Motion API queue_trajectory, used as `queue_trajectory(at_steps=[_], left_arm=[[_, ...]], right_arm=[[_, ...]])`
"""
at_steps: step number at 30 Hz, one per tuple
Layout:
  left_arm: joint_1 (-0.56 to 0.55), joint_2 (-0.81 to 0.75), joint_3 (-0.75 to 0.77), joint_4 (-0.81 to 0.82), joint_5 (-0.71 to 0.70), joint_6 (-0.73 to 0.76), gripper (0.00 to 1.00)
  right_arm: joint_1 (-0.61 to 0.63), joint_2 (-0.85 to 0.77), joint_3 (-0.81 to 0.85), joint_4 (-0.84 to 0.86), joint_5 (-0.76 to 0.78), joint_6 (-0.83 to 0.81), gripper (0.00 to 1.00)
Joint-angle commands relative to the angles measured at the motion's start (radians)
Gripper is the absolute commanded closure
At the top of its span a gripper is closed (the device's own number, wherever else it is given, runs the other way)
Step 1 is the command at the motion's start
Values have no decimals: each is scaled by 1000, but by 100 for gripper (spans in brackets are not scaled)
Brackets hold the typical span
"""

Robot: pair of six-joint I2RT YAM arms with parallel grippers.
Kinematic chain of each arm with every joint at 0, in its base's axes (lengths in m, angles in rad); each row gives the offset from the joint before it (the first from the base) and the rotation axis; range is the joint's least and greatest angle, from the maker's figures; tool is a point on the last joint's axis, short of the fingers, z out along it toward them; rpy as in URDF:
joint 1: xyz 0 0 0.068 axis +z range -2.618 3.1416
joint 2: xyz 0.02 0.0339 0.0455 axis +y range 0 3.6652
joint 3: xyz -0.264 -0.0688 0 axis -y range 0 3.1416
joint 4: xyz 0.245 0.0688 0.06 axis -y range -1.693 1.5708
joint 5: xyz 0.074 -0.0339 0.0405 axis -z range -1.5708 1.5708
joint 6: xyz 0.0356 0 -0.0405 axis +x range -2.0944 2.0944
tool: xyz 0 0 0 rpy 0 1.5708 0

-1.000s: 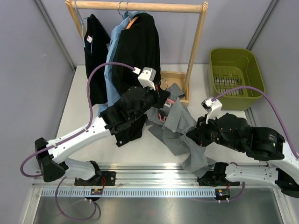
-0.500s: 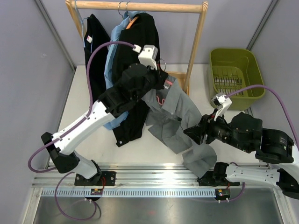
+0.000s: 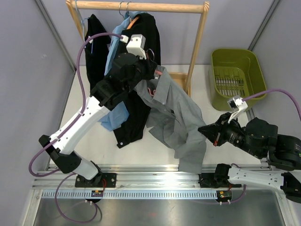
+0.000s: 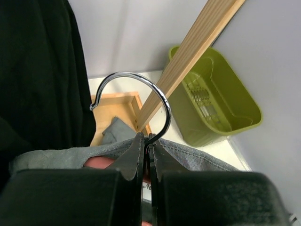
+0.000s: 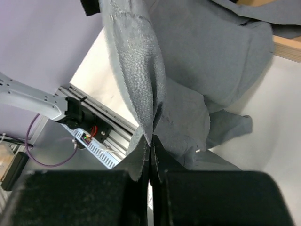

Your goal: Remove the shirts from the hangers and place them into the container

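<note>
Top external | container slotted bottom showing | left gripper pinches hanger hook | right gripper pinches grey shirt

This looks like a robotics lab test cell rather than a home or shop. Plain grey partition panels with metal seams close in the upper left and upper right of the overhead view, around a bare white table. Along the bottom edge, an aluminium rail carries two bolted robot arms trailing purple cables. A small wooden clothes rack and an olive-green tub stand at the top of the frame.
</note>
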Motion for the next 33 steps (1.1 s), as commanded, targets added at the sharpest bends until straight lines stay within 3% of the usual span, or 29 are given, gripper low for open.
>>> queue_trajectory(at_steps=[1, 10, 19, 28, 33], left_arm=[[9, -71, -98, 74, -13, 3, 100], [29, -182, -389, 133, -56, -5, 100], [70, -279, -539, 142, -70, -9, 100], [102, -328, -598, 137, -98, -14, 100], [118, -317, -532, 140, -136, -20, 100]], right_arm=[[6, -31, 89, -78, 99, 14, 100], [-34, -114, 291, -204, 437, -16, 100], [-112, -117, 279, -234, 652, 37, 100], [-186, -199, 250, -106, 680, -46, 100], [-247, -235, 203, 55, 578, -192, 100]])
